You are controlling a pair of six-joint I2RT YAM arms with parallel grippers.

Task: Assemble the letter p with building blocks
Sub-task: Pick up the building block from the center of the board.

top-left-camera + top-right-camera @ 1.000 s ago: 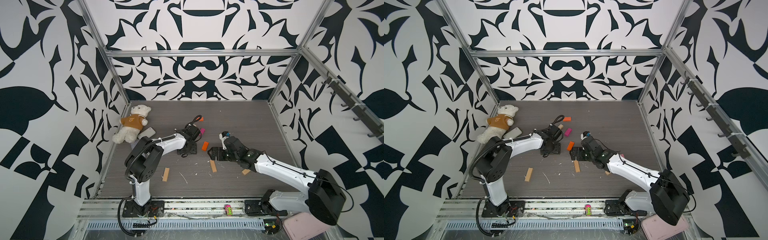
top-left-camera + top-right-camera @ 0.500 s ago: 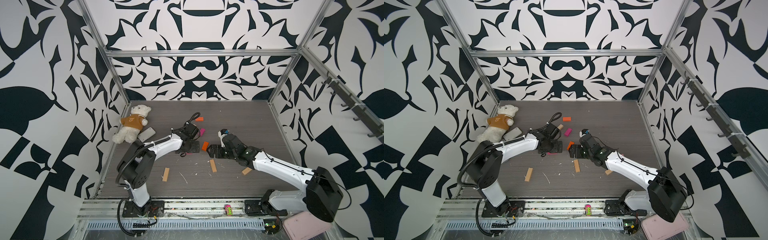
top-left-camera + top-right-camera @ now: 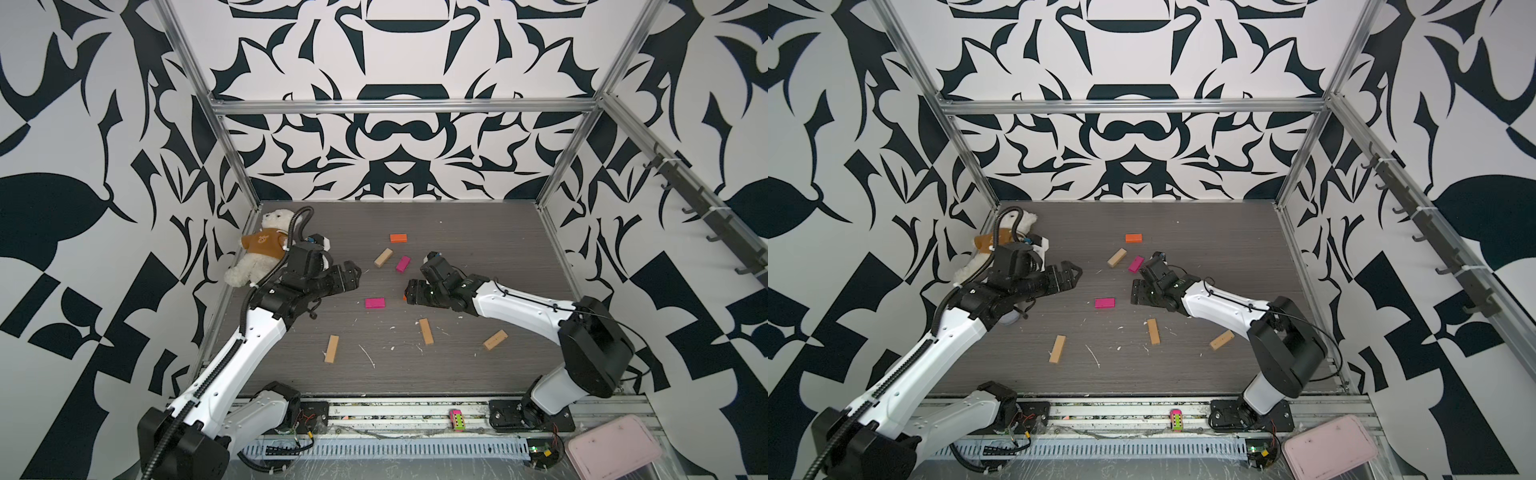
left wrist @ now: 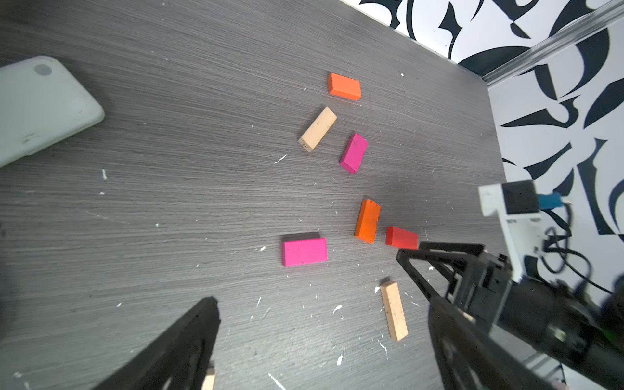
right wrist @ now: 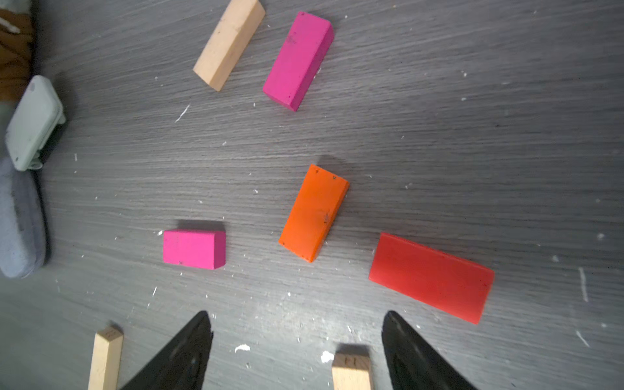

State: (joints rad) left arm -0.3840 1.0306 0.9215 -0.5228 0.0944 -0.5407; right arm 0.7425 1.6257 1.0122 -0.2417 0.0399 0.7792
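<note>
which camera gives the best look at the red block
The right wrist view: the red block lies flat, large and uncovered, with its whole top face showing. The left wrist view shows it too, but small and farther off. In both top views the right gripper sits over it, so it cannot be made out.

Left arm (image 3: 259, 332): extended inward, wrist high
Left pincer (image 3: 356, 275): jaws wide apart, empty
Right arm (image 3: 513, 307): extended inward, wrist low
Right pincer (image 3: 408, 294): jaws apart, empty, facing Left pincer
</note>
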